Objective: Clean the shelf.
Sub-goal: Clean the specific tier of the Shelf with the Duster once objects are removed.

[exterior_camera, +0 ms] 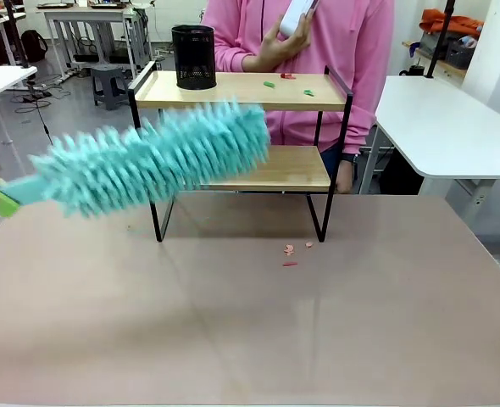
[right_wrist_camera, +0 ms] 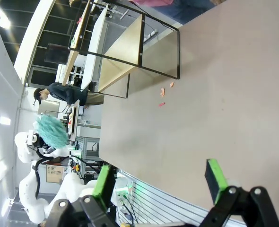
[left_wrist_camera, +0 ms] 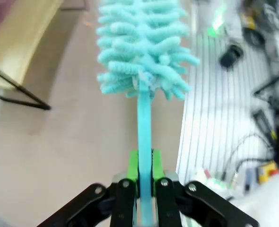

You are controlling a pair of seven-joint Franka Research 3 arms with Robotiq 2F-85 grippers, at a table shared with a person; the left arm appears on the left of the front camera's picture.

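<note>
The shelf [exterior_camera: 241, 89] stands at the table's far middle, with small green and red scraps [exterior_camera: 288, 78] on its top board. A fluffy teal duster [exterior_camera: 157, 157] slants in front of it, its tip by the top board's front edge, blurred by motion. My left gripper [exterior_camera: 0, 202] at the left edge holds the handle. In the left wrist view that gripper [left_wrist_camera: 144, 175] is shut on the teal handle, the duster head [left_wrist_camera: 144, 47] ahead and the shelf [left_wrist_camera: 21, 42] to the upper left. My right gripper [right_wrist_camera: 158, 182] is open with nothing in it, over the table's near edge, far from the shelf [right_wrist_camera: 125, 47].
A black mesh cup [exterior_camera: 193, 57] stands on the top board's left end. A person in a pink hoodie behind the shelf holds a white object [exterior_camera: 297, 17]. Pink scraps [exterior_camera: 290, 250] lie on the table [exterior_camera: 250, 339] in front of the shelf's right leg. White tables flank the scene.
</note>
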